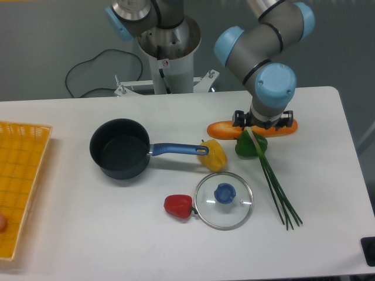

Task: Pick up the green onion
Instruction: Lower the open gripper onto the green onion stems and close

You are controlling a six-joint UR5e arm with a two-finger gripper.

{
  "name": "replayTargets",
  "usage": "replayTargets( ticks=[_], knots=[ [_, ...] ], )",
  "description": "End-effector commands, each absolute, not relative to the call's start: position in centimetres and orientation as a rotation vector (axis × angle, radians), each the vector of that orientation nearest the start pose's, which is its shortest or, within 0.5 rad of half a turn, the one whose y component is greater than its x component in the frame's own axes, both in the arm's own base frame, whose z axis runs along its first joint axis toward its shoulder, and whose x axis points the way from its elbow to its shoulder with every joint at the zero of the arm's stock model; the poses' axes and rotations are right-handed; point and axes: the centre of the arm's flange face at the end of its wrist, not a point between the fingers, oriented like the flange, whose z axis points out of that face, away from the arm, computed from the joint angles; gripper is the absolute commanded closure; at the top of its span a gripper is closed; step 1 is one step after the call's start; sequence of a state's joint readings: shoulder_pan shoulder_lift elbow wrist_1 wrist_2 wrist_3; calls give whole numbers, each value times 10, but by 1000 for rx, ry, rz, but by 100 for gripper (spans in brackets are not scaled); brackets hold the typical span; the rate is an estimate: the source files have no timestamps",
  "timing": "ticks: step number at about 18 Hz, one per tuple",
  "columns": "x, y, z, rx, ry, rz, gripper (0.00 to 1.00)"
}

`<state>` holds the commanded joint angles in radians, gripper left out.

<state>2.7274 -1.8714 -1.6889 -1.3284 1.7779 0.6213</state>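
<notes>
The gripper hangs over the orange carrot; its fingers are visible below the wrist, parted wide. Just below, the green onion lies on the surface, its top end crossing the green pepper. No writing is legible.

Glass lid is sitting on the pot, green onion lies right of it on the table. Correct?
Not quite. The camera view shows the glass lid lying flat on the table, apart from the pot, which stands open with nothing on it. The rest holds: the green onion lies right of the lid on the table.
</notes>
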Motion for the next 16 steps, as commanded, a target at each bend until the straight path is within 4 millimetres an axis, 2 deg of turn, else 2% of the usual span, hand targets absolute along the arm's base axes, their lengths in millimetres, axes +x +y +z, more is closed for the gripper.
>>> replayTargets(
  ticks=[4,8,11,16],
  knots=[
    [-475,328,293,-3298,-900,-22,0],
    [-478,330,274,-3318,-905,-62,0],
    [-481,332,266,-3321,-905,-69,0],
    [-487,333,275,-3314,-907,-55,0]
  ],
)
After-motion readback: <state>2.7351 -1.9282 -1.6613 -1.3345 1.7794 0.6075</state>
